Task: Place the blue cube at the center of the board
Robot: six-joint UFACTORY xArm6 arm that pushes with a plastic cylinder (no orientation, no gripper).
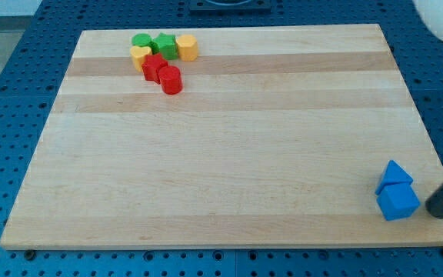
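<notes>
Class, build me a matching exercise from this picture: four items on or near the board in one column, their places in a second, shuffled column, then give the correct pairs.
Items:
1. blue cube
2. blue triangular block
3. red cylinder
4. my tip

Places:
A. lowest block of the cluster at the view's top left
B. just right of the blue cube
C. board's bottom right corner
D. touching the cube's upper side

Pairs: 1-C, 2-D, 3-A, 4-B

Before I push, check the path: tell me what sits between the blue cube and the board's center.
Nothing visible. The blue cube sits near the board's lower right corner, my tip just to its right. The blue triangle touches it above; the other blocks cluster at top left.
</notes>
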